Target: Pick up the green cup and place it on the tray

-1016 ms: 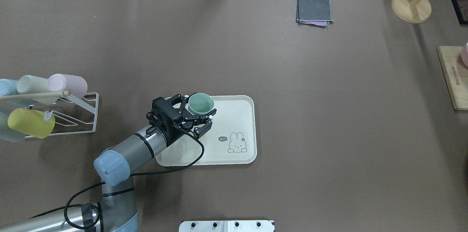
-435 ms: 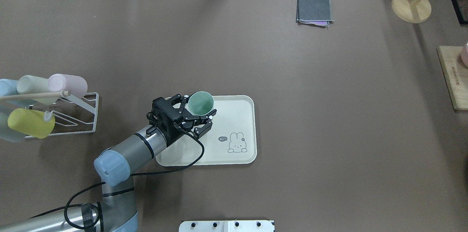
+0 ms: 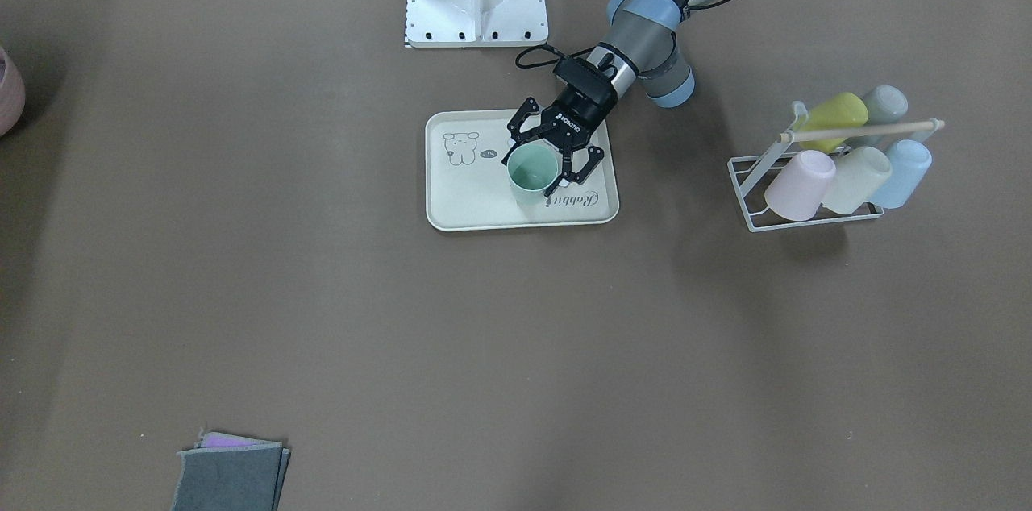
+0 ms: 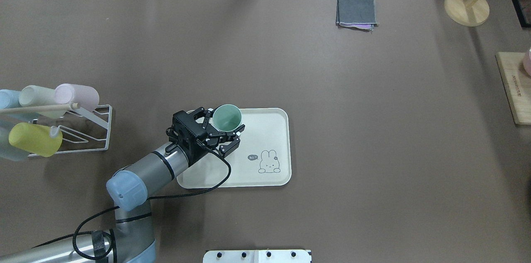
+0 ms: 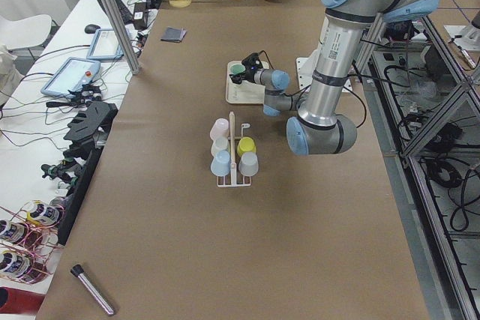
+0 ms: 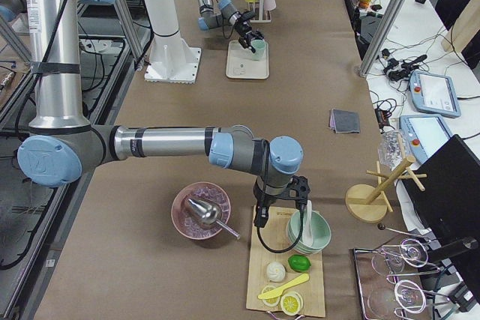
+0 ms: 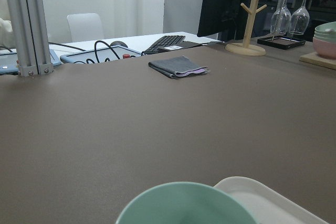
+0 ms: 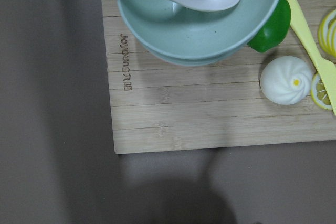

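**Green cup held upright over the tray's far side**

Your left gripper [image 4: 225, 119] is spread wide and closed on the green cup [image 3: 533, 172], one fingertip on each side of the wall just below the rim. I judge this side grip is meant to keep the mouth clear and let the base meet the tray [image 4: 269, 130] flat. The cup sits over the tray's far side from the robot, beside the "Rabbit" script. You cannot tell here whether its base touches the tray. Its mouth points up and its long axis is near vertical. The right gripper [image 6: 262, 217] hangs over the wooden board [image 6: 285, 290]; it is fully open.
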`<state>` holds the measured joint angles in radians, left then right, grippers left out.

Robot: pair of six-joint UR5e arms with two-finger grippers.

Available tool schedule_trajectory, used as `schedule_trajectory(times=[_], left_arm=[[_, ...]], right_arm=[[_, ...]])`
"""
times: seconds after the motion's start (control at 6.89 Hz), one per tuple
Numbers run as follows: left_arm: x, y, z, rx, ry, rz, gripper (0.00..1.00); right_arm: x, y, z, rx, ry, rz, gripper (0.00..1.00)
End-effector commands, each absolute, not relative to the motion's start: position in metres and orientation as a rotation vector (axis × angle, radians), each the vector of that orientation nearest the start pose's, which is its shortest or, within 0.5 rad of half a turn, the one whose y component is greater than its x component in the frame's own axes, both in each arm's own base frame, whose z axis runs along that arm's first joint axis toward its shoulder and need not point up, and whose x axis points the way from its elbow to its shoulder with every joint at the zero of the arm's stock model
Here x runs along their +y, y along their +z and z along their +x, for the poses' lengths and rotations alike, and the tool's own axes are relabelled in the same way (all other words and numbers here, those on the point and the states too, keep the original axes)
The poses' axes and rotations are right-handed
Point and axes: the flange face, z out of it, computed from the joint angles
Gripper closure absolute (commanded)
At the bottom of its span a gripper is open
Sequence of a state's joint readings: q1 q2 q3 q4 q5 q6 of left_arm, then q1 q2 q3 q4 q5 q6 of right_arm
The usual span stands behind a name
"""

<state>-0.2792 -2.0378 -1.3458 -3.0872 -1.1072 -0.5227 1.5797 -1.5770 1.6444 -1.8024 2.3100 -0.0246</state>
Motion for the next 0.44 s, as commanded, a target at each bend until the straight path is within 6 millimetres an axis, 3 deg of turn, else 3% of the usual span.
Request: schedule_trajectory(times=[0.0,0.29], left_arm=[[-0.3479,0.3351,0.5679,1.133,0.160,1.314,0.11],[-0.3472,0.3298,0.5663,1.145,0.157,1.318,0.03]], right_arm=[[-0.4744,0.6499,0.0706,-0.740,0.046,-0.144,0.00],[-0.4743,0.6499,0.0713,-0.740,0.048,-0.144,0.01]])
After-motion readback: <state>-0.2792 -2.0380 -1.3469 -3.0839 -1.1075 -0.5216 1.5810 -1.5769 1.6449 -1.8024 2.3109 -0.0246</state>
